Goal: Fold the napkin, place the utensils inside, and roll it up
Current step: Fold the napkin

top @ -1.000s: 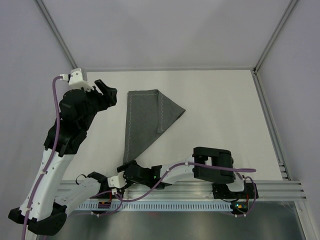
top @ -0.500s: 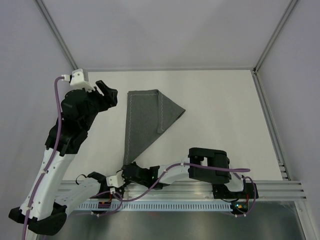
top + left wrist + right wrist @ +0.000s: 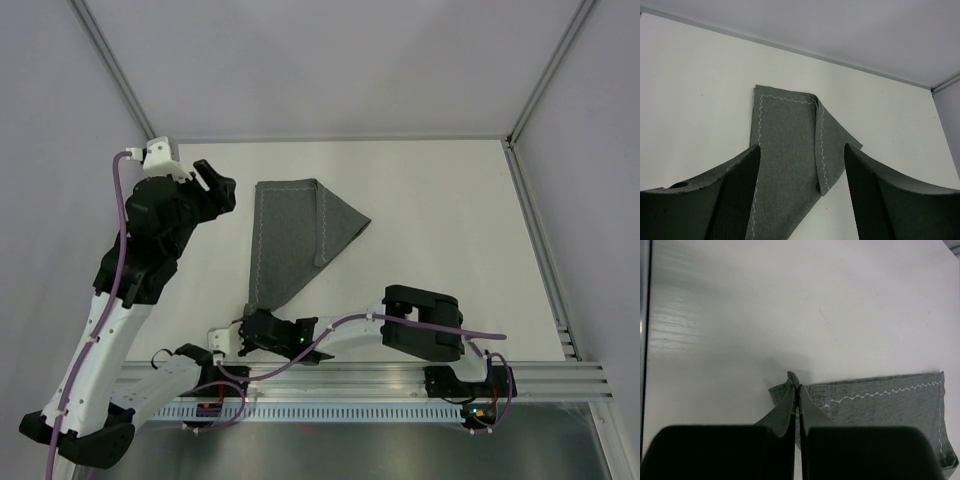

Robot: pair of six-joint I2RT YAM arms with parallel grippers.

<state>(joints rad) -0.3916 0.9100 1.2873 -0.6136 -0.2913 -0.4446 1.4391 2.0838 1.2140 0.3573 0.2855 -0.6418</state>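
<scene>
Napkin [image 3: 290,235]: lies on the tabletop [image 3: 440,220], left of centre. It is partly folded, with one flap turned over along a stitched edge. The outline is wide at the far edge and tapers to a point at the near edge.
Right claw [image 3: 798,390]: clenched on the napkin's near pointed corner. The wrist view shows the cloth puckered and raised a little between the closed fingers.
Left claw [image 3: 216,183]: released, with its fingers spread. It hangs over the bare tabletop just beside the napkin's far left corner and touches nothing.
Utensils: none visible in any view.
Done so far: the fold appears to have begun. At least one layer lies doubled over, but the shape is uneven and not yet a tidy packet.
Step in hand: probably another fold, with the pinched near corner ready to be carried across or towards the far edge.
Left to do: finishing the fold, placing the utensils inside and rolling the napkin up. Most of the task seems to remain.
</scene>
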